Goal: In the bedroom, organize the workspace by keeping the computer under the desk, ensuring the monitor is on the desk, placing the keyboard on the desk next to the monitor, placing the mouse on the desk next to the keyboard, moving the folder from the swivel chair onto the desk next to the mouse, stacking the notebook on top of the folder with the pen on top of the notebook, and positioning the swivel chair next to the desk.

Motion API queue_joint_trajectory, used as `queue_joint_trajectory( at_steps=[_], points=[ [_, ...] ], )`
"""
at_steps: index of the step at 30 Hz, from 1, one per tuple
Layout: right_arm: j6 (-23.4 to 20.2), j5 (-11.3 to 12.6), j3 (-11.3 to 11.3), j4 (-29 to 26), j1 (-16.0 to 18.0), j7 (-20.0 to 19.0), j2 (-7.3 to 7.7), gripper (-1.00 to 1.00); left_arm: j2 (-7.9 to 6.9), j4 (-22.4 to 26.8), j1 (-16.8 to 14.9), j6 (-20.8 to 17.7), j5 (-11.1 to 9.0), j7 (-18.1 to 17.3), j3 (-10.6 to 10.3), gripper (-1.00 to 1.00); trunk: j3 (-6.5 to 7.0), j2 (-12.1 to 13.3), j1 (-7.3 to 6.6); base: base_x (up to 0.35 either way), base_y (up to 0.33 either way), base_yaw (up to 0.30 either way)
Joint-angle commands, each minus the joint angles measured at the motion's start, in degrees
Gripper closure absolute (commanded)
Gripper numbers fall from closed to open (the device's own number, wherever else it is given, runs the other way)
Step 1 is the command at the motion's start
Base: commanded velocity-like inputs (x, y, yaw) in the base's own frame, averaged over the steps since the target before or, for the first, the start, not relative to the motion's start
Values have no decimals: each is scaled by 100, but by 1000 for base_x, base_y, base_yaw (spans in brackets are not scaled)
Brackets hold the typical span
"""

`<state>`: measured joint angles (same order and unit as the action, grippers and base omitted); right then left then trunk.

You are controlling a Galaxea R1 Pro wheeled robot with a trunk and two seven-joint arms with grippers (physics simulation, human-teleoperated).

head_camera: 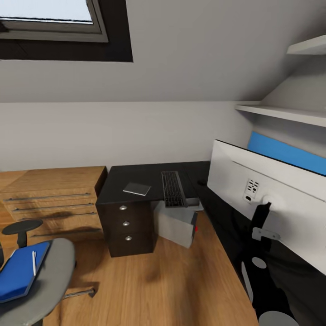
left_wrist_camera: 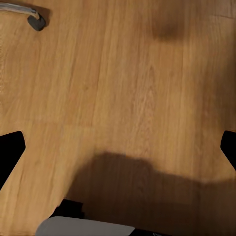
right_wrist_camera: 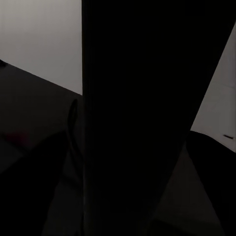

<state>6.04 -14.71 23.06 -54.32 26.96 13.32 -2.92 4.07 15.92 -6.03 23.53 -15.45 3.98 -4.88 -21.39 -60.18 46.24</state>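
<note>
You are looking at a bedroom corner under a sloped grey ceiling with a skylight (head_camera: 50, 13) at the upper left, white wall shelves (head_camera: 280, 113) on the right and a warm wooden floor (head_camera: 172, 280). The black L-shaped desk (head_camera: 136, 174) fills the corner, its 3 drawers with round silver knobs facing you, and a light wooden drawer unit (head_camera: 50, 199) stands just beside it on the left. On the desk lie the keyboard (head_camera: 174, 189) and, near it to the left, the thin dark notebook (head_camera: 136, 189); a small dark shape by the keyboard's right may be the mouse (head_camera: 201, 182), though it is too small to be sure. The computer (head_camera: 175, 224) sits on the floor under the desk, tilted, its red spot showing. The monitor (head_camera: 267, 199) stands on the near wing of the desk with its pale back toward you, and a blue panel (head_camera: 290, 154) leans behind it. At the lower left, the swivel chair (head_camera: 45, 280) carries the blue folder (head_camera: 20, 270) with the white pen (head_camera: 34, 263) lying on it. The left wrist view adds bare floor planks, a chair caster (left_wrist_camera: 35, 21) and the left gripper (left_wrist_camera: 118, 147) with its dark fingertips (left_wrist_camera: 10, 150) spread wide and holding nothing. The right wrist view is nearly black behind a dark upright shape, so I cannot tell how the right claw stands.
</note>
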Motion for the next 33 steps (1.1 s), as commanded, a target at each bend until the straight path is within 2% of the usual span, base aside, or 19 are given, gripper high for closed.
queue_joint_trajectory(
  at_steps=[1, 8, 24, 33],
  points=[
    [11, 29, 23, 20, 4, -23, 3, 100, -3, -2, -4, 20, -29, 42, -48, -100, -7, -4, -3, -309, 0, 0],
    [-5, 46, 23, 26, 2, -236, 115, 100, -3, -2, -5, 20, -29, 41, -48, -100, -7, -4, -3, -220, 0, 0],
    [-14, 47, 23, 26, 2, -251, 125, 100, -3, -2, -7, 20, -29, 41, -47, -100, -7, -4, -3, -11, -88, 0],
    [-16, 46, 23, 34, 2, -259, 125, 100, -3, -2, -4, 20, -29, 41, -46, -100, -7, -4, -3, -184, -2, 0]
  ],
)
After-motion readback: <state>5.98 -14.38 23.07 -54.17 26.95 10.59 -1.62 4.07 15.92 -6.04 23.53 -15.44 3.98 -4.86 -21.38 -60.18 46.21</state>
